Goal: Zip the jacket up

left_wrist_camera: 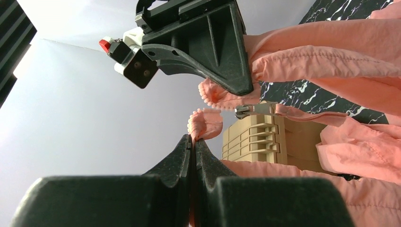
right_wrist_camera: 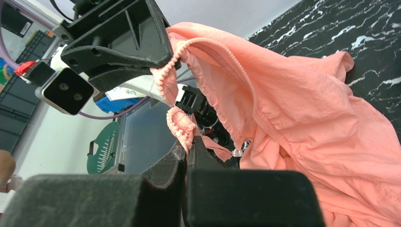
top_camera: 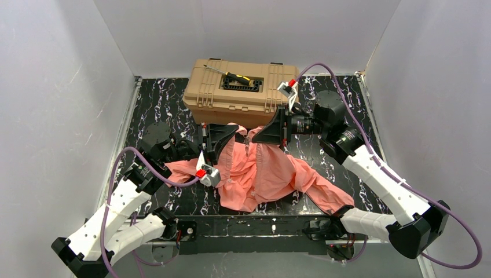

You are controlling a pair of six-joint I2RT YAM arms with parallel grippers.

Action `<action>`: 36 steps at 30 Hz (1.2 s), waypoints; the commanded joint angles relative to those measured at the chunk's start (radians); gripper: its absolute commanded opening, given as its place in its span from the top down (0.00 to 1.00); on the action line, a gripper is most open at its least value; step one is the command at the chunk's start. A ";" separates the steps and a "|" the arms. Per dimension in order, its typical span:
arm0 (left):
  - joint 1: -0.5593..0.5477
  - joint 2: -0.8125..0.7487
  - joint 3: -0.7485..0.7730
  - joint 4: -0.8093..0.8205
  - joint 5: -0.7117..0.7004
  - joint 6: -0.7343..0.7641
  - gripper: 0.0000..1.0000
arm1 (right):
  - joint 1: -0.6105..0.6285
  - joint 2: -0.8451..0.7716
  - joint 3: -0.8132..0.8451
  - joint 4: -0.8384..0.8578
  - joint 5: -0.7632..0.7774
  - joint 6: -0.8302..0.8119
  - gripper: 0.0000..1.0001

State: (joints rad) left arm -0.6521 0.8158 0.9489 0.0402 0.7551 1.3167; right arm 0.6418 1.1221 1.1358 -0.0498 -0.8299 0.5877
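Observation:
The salmon-pink jacket [top_camera: 260, 174] lies crumpled on the black marble table, its upper edge lifted between the two arms. My left gripper [top_camera: 238, 135] is shut on a bunched bit of the jacket's zipper edge [left_wrist_camera: 204, 124], and the pinch shows at its fingertips [left_wrist_camera: 194, 138]. My right gripper [top_camera: 254, 139] faces it closely and is shut on the other zipper edge [right_wrist_camera: 182, 124]. The metal zipper slider [left_wrist_camera: 243, 111] hangs on the strip between them, just under the right gripper's fingers [left_wrist_camera: 208, 52]. In the right wrist view the zipper teeth [right_wrist_camera: 246, 75] curve down the open front.
A tan toolbox [top_camera: 240, 87] stands just behind the jacket, with a yellow-and-black tool [top_camera: 243, 78] on its lid. White walls close in the table [top_camera: 168, 110] on three sides. A sleeve [top_camera: 324, 194] trails toward the right arm's base.

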 commanded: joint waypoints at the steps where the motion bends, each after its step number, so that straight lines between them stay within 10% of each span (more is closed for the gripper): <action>1: -0.005 -0.004 0.015 0.004 0.000 0.016 1.00 | 0.004 -0.015 0.007 0.119 -0.025 0.055 0.99; 36: -0.007 -0.017 0.008 -0.005 0.013 0.035 1.00 | 0.002 -0.019 0.004 0.141 -0.028 0.123 0.99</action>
State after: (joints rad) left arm -0.6525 0.8150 0.9489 0.0360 0.7486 1.3441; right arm 0.6418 1.1217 1.1309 0.0544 -0.8448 0.6987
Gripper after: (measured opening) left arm 0.018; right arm 0.045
